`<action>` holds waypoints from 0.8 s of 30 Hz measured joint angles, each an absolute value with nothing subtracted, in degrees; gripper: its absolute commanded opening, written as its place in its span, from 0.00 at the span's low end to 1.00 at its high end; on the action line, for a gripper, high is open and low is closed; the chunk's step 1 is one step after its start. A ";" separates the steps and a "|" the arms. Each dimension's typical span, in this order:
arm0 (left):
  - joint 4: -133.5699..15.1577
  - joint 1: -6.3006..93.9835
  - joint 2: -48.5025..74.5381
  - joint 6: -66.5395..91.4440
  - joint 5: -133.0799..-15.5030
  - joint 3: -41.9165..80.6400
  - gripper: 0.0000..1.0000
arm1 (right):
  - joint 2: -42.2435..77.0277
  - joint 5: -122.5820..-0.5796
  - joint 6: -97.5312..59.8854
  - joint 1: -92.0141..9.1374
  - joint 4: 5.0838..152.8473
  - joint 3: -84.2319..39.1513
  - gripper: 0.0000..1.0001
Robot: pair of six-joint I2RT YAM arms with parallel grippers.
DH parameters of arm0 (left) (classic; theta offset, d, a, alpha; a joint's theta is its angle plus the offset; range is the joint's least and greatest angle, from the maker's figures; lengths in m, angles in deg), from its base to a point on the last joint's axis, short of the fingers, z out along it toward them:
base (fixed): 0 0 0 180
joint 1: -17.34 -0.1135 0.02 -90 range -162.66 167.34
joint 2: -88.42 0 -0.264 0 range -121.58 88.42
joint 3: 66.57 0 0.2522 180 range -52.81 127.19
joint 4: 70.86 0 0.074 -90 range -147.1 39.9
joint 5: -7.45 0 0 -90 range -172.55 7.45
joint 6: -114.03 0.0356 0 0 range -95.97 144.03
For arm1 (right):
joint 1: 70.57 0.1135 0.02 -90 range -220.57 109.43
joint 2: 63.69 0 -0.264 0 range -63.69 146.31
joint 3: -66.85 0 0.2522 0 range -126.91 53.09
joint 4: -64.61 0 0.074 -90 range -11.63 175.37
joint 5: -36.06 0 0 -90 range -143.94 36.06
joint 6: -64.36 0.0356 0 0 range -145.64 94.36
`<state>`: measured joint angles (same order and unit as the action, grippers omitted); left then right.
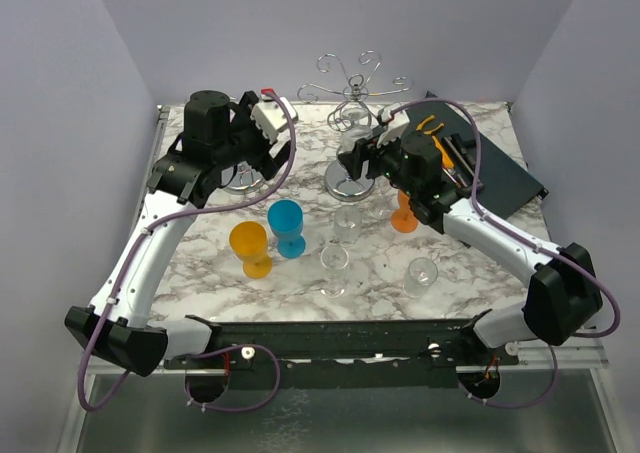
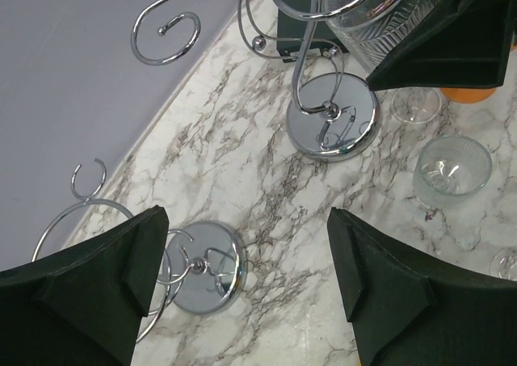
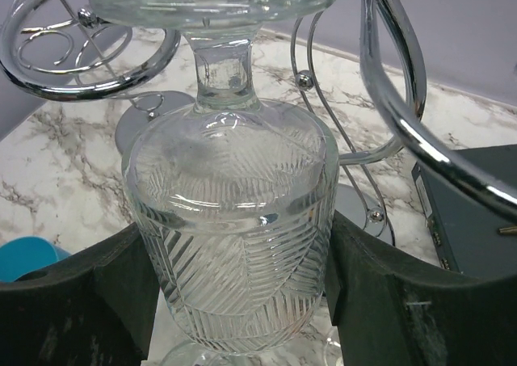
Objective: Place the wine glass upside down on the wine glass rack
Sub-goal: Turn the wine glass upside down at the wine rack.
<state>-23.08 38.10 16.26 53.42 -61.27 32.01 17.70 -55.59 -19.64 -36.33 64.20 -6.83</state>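
Ribbed clear wine glass (image 3: pixel 234 245), glossy chrome rack (image 2: pixel 359 111)

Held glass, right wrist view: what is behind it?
Behind the glass, chrome rack wires and the marble table show. It covers most of the rack's base.

The two looked alike: the left arm (image 1: pixel 150 241) and right arm (image 1: pixel 497 238) had smooth white links between bulky black joints, and each ended in a big, rounded black shoulder (image 1: pixel 112 335). A thin purplish cable (image 1: pixel 290 143) ran along each arm and hung in loose loops below the near edge. The left wrist carried a white block (image 1: pixel 268 116) with a touch of red. The left gripper (image 2: pixel 246 261) had matte black, wedge-shaped fingers (image 2: pixel 101 289) with faceted inner faces. The right gripper (image 3: pixel 242 277) had the same black fingers (image 3: pixel 396 301), faintly scuffed pale.
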 measured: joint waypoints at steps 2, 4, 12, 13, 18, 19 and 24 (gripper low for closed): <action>-23.10 38.10 15.45 53.46 -60.90 32.69 0.83 | 18.22 -55.66 -19.73 -36.35 63.58 -6.83 0.01; -23.17 38.10 14.73 53.59 -60.71 33.14 0.82 | 18.70 -55.66 -19.73 -36.35 62.99 -6.83 0.01; -24.87 38.10 12.31 56.22 -60.51 33.89 0.82 | 20.03 -55.02 -18.98 -36.30 58.14 -5.52 0.01; -25.29 38.10 11.63 56.50 -60.53 34.15 0.82 | 20.03 -54.74 -18.81 -36.24 57.16 -5.01 0.01; -26.95 38.10 7.08 57.24 -60.79 37.82 0.79 | 21.17 -53.40 -18.81 -35.34 52.22 -3.75 0.00; -27.39 38.10 6.10 57.33 -60.77 38.67 0.77 | 21.63 -53.12 -18.96 -35.12 51.37 -3.75 0.01; -27.87 38.10 4.20 57.62 -60.75 40.49 0.60 | 23.14 -51.79 -19.73 -34.49 48.20 -3.75 0.01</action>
<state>-27.87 38.10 4.20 57.62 -60.75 40.49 23.14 -51.79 -19.73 -34.49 48.20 -3.75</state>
